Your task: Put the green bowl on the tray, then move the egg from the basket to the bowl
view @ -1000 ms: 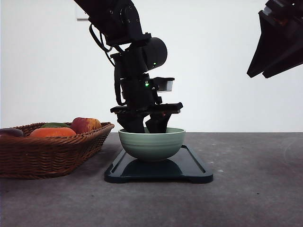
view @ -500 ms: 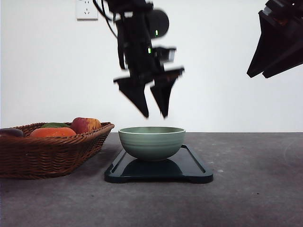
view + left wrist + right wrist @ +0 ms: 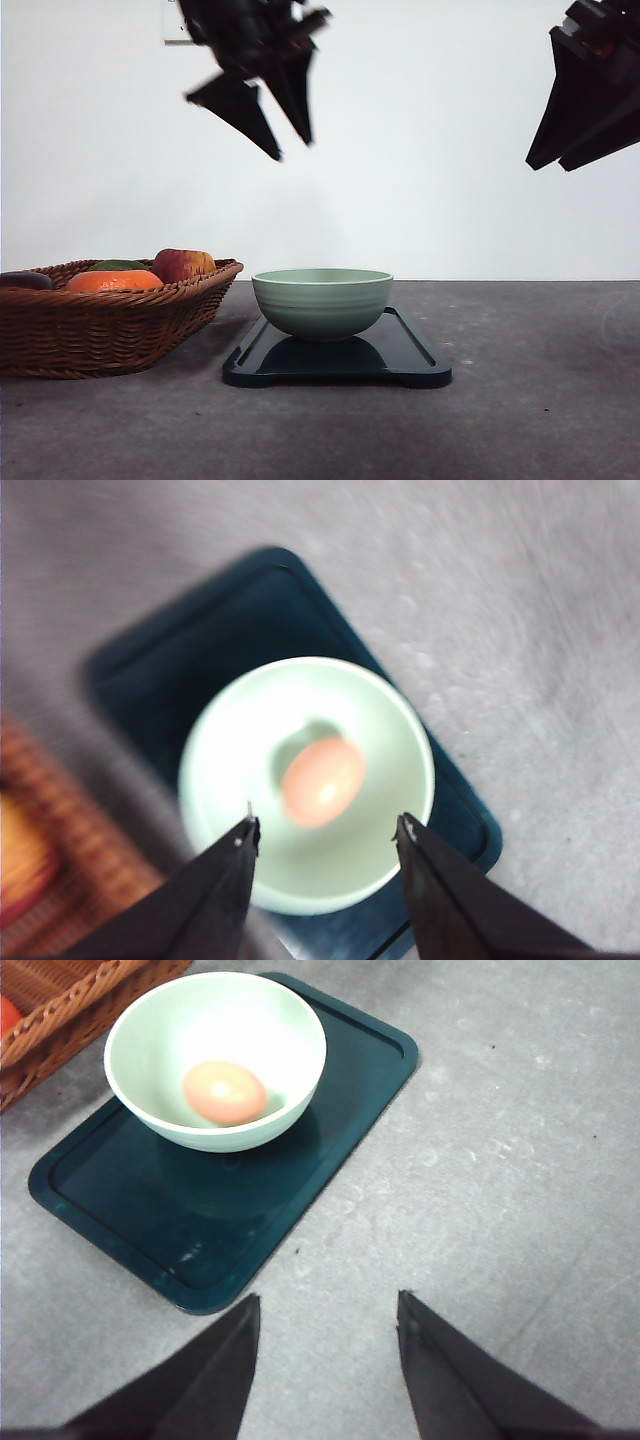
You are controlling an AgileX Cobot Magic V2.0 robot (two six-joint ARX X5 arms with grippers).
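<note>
Table (image 3: 540,420) first: grey, matte. On my left of it sits the basket (image 3: 110,320), wicker, with fruit in it: a tangerine (image 3: 112,281) and an apple (image 3: 182,264) poke above the rim.

Just beside the basket is the tray (image 3: 335,362), black, flat on the table. From the right wrist cam I see all four corners of it, nothing hanging off.

The green bowl (image 3: 321,301) stands upright on the tray, toward the basket end. So I judge step one done.

The egg (image 3: 225,1092) lies at the bottom of the bowl, on its side, clear in both wrist cams. I judge step two done too. It isn't touching any finger.

Left gripper (image 3: 270,115) is high above the table, up over the basket side of the bowl, jaws spread, nothing between them. The left wrist cam is blurred, but the fingers frame the bowl from above with clear space.

Right gripper (image 3: 325,1315) is parked high on the right, jaws apart, empty, well off the tray.

My read: nothing left except homing the arms.
</note>
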